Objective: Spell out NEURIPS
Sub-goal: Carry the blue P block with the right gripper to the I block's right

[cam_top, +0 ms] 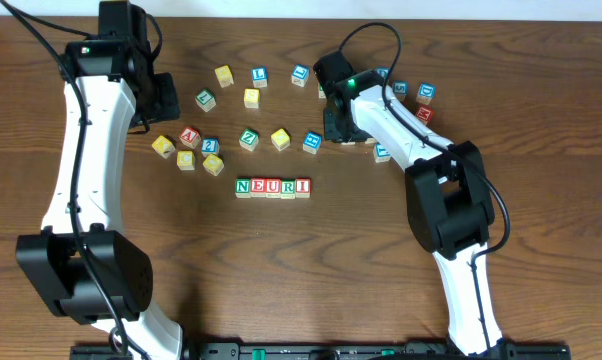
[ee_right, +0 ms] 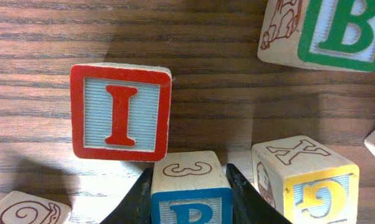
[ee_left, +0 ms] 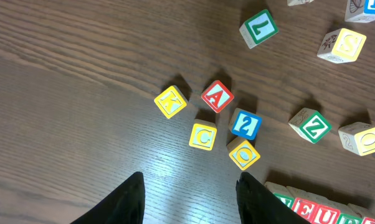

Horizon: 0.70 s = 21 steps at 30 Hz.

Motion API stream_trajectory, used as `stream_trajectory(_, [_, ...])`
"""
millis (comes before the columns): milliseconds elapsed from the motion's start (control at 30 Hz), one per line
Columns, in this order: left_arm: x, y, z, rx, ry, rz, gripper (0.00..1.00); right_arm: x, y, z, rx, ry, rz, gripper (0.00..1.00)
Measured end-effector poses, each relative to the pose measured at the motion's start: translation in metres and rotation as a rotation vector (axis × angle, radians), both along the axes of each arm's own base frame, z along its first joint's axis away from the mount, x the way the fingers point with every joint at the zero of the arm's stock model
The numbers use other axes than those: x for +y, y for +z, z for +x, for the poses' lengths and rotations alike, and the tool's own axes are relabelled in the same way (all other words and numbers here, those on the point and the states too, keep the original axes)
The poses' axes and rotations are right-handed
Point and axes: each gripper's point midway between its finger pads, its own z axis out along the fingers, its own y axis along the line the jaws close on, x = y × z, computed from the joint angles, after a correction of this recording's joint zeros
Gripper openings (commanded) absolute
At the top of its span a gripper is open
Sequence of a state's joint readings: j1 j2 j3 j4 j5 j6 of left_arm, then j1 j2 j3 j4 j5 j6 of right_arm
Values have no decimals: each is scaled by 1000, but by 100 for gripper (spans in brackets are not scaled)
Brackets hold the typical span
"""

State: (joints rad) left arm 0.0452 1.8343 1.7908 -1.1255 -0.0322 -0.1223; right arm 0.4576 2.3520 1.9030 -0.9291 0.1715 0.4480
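A row of cubes [cam_top: 272,186] reading N-E-U-R-I is laid left to right on the table [cam_top: 281,280]. Farther right, a blue-framed cube [ee_right: 190,190] is clamped in the right jaws beside a red I cube [ee_right: 121,112]. Far left, the left jaws are held half open, empty.

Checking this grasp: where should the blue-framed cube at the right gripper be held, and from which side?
By its two opposite side faces, coming down from above, as the right gripper does on the blue-framed cube. The red I cube crowds its far face; the flat free sides suit parallel fingers.
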Motion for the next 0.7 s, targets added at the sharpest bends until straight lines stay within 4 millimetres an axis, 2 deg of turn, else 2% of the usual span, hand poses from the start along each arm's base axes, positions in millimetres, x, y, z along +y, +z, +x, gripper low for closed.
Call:
stream_trajectory(333, [0, 0, 0, 0, 0, 0, 47, 0, 1, -12, 50, 16, 4, 12])
stream_trajectory(500, [0, 0, 0, 0, 0, 0, 47, 2, 4, -35, 145, 37, 28, 10])
stream_trajectory(700, [0, 0, 0, 0, 0, 0, 47, 7, 9, -74, 284, 65, 27, 8])
